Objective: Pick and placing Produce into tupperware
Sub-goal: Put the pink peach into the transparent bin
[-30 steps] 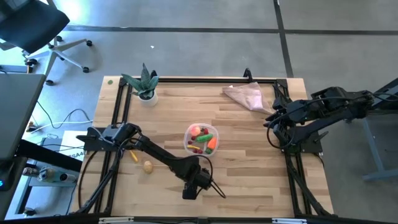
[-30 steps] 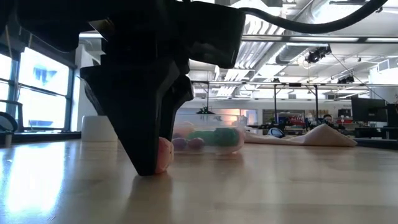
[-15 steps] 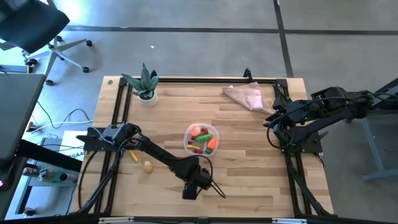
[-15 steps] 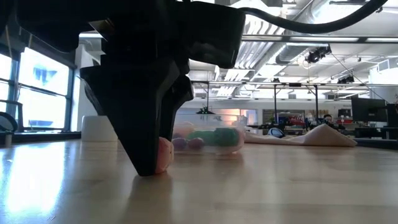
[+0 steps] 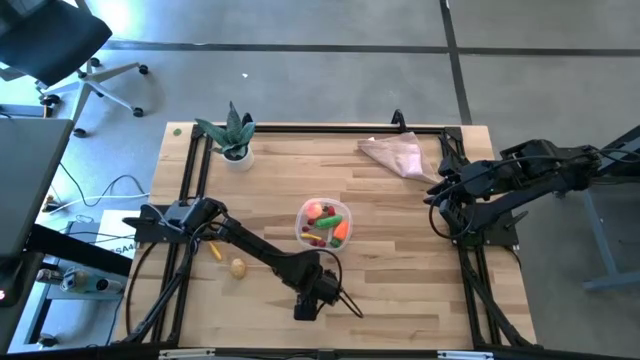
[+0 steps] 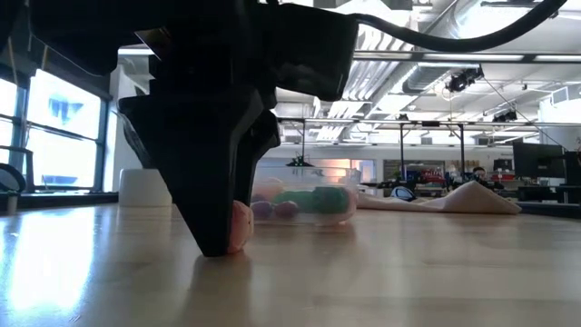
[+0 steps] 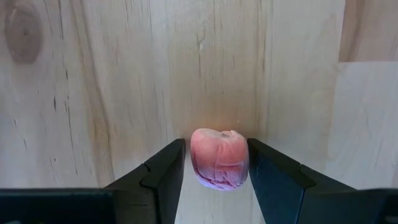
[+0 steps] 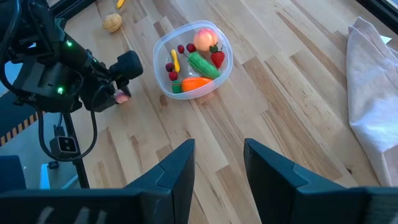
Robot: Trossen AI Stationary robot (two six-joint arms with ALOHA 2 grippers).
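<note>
I have the pink-red round piece sitting on the bare wood between my left gripper fingers, both pads touching its sides, so the grip is closed on it while it rests on the table; in the overhead view that puts it at about 6 o'clock from the tupperware, near it but clearly apart. It looks to me like a light, hollow toy with a matte skin and a faint crease, so I judge it will weigh almost nothing and may give slightly under pressure; the rounded flanks could let it squirt out, so holding it across its widest middle, as the pads do now, seems right to me. The tupperware is a clear, thin tub near the table's centre, already holding an orange carrot, a green pod, a peach-coloured piece and small red bits; being so light, I expect it to slide if bumped on the rim. At roughly 8 o'clock from the tub a beige potato and a yellow piece wait on the wood. My right gripper hangs over the table's 3 o'clock edge, fingers apart and empty, beside the pinkish cloth.
</note>
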